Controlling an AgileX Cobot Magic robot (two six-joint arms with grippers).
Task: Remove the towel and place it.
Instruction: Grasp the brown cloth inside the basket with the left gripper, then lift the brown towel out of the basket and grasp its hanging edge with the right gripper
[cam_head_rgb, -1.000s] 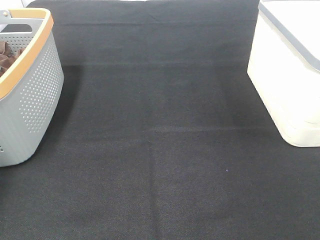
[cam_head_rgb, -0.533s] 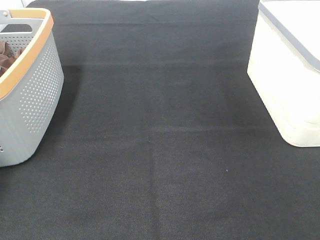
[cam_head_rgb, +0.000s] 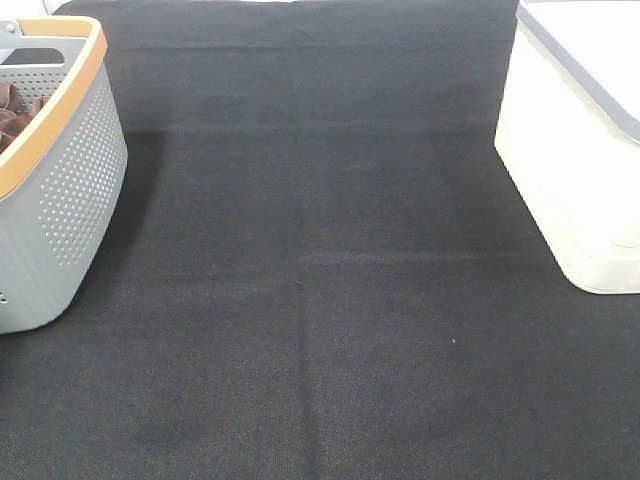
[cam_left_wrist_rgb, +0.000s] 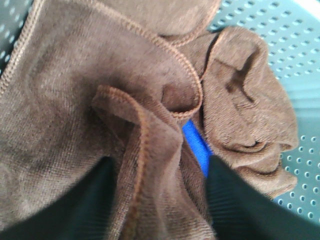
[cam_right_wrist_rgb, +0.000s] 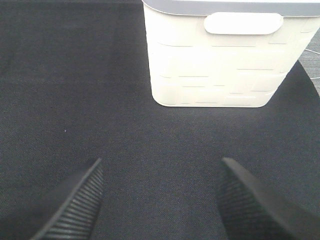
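The towel (cam_left_wrist_rgb: 75, 100), a reddish-brown cloth with stitched edges, lies bunched inside the grey basket (cam_head_rgb: 70, 170). A corner of brown cloth (cam_head_rgb: 12, 110) shows over the basket's rim in the high view. My left gripper (cam_left_wrist_rgb: 160, 200) is down in the basket. Its dark fingers (cam_left_wrist_rgb: 85, 205) stand apart on either side of a raised fold of the towel and press into the cloth. A second brown cloth (cam_left_wrist_rgb: 245, 100) is crumpled beside it. My right gripper (cam_right_wrist_rgb: 160, 200) hovers open over the black mat with nothing between its fingers. Neither gripper shows in the high view.
A blue strip (cam_left_wrist_rgb: 197, 147) peeks out between the cloths. The basket has a perforated wall and a wooden rim (cam_head_rgb: 60, 100), and stands at the left edge. A white bin (cam_head_rgb: 575, 170) with a grey lid stands at the right. A black mat (cam_head_rgb: 320, 300) covers the table.
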